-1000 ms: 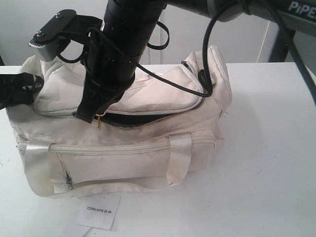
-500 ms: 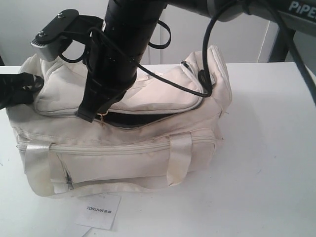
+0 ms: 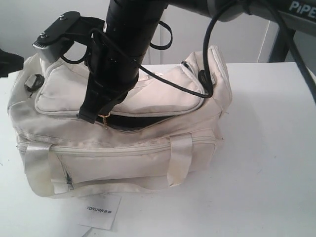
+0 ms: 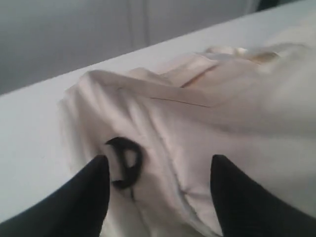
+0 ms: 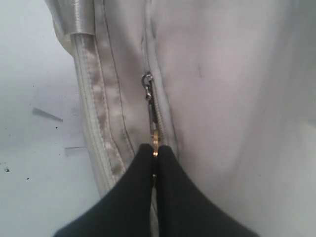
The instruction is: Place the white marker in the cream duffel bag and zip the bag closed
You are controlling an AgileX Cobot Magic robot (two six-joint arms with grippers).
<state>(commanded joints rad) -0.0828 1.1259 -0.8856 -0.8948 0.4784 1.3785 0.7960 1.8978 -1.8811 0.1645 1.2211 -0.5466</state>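
The cream duffel bag [image 3: 123, 148] lies on the white table, its curved top zip partly open with black lining [image 3: 136, 121] showing in the gap. My right gripper [image 3: 101, 115] reaches across from above and is shut on the gold zipper pull [image 5: 155, 139] at the left end of that gap. In the right wrist view, the right gripper [image 5: 154, 151] has its fingertips pressed together on the pull. My left gripper [image 4: 159, 160] is open and empty, off the bag's left end, near the black end ring [image 4: 126, 160]. The white marker is out of view.
A white TONLION card [image 3: 98, 210] lies on the table in front of the bag. The right arm's black cable [image 3: 205, 79] loops over the bag's right end. The left gripper [image 3: 7, 63] sits at the view's left edge. A dark frame [image 3: 281, 44] stands at the back right.
My left gripper has let go of the bag's left end and drawn back to the left, uncovering the end ring. The right gripper edged slightly right with the pull.
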